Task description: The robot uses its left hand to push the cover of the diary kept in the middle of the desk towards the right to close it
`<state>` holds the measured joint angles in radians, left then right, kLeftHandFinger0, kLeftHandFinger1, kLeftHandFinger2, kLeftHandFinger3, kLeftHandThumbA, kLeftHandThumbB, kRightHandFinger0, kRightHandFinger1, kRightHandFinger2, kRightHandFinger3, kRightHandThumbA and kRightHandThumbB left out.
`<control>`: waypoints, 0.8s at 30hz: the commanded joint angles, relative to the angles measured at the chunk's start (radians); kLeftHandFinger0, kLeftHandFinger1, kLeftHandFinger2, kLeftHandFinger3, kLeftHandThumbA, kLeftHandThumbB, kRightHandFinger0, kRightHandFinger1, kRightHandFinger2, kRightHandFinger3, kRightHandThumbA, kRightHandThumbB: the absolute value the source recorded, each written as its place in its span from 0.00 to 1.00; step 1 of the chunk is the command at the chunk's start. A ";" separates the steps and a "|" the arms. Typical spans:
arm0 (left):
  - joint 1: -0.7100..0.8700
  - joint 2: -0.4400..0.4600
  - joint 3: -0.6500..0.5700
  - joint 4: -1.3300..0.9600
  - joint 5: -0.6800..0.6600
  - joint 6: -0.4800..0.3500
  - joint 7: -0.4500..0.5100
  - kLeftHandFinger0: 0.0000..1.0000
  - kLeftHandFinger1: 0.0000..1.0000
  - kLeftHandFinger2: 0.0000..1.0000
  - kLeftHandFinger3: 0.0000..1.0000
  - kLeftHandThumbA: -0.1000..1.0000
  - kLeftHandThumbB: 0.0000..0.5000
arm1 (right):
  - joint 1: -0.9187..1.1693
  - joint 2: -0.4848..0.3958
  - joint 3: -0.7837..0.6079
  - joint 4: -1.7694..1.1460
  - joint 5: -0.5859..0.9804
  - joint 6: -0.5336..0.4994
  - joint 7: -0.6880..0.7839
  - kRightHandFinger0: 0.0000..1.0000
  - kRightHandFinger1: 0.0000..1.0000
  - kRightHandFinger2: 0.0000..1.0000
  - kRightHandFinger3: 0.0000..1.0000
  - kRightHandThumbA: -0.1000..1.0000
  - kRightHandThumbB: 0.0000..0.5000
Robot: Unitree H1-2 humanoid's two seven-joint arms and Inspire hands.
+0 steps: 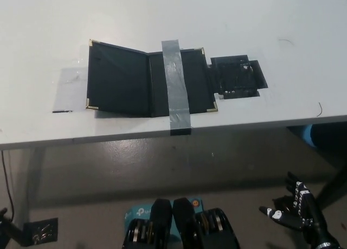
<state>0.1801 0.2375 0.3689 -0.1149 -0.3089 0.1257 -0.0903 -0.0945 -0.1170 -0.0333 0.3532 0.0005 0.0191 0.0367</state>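
A: What is seen in the head view?

B: A diary (149, 81) is seen lying open near the middle of the white surface (260, 21), close to its front edge. Its long axis is laid left to right. The right half is held down by a strip of grey tape (176, 83) that is run front to back and over the edge. The left cover (116, 78) is left free, and it is raised slightly at the spine.

A: Where are the hands?

B: The left hand is not shown at all. The right hand (295, 208) is seen at the lower right, below the surface edge, with fingers spread and nothing held.

A: So which way is the cover from the hand that must be used?

B: That cannot be told, since the left hand is out of view. It is judged that the cover's left edge must be reached from the left and swept rightward over the spine.

A: Any containers?

B: None is made out. A flat black piece (238, 75) is seen just right of the diary; what it is cannot be told.
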 commanded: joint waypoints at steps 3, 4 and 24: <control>0.007 0.025 0.002 -0.300 -0.086 0.088 -0.002 0.83 0.92 1.00 1.00 1.00 0.82 | -0.044 -0.025 0.000 -0.027 0.002 0.001 0.017 0.91 0.99 0.98 1.00 1.00 1.00; 0.001 0.040 0.005 -0.352 -0.092 0.102 -0.002 0.84 0.94 1.00 1.00 1.00 0.80 | -0.045 -0.026 0.001 -0.028 -0.001 0.003 0.016 0.90 0.99 0.98 1.00 1.00 1.00; -0.377 0.121 -0.076 -0.625 -0.396 0.344 0.259 0.98 1.00 1.00 1.00 1.00 0.37 | -0.042 -0.031 0.007 -0.024 0.006 0.002 0.027 0.91 1.00 0.98 1.00 1.00 1.00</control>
<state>-0.1405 0.3602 0.3332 -0.7695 -0.6198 0.4130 0.0428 -0.1112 -0.1325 -0.0278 0.3521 0.0002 0.0273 0.0438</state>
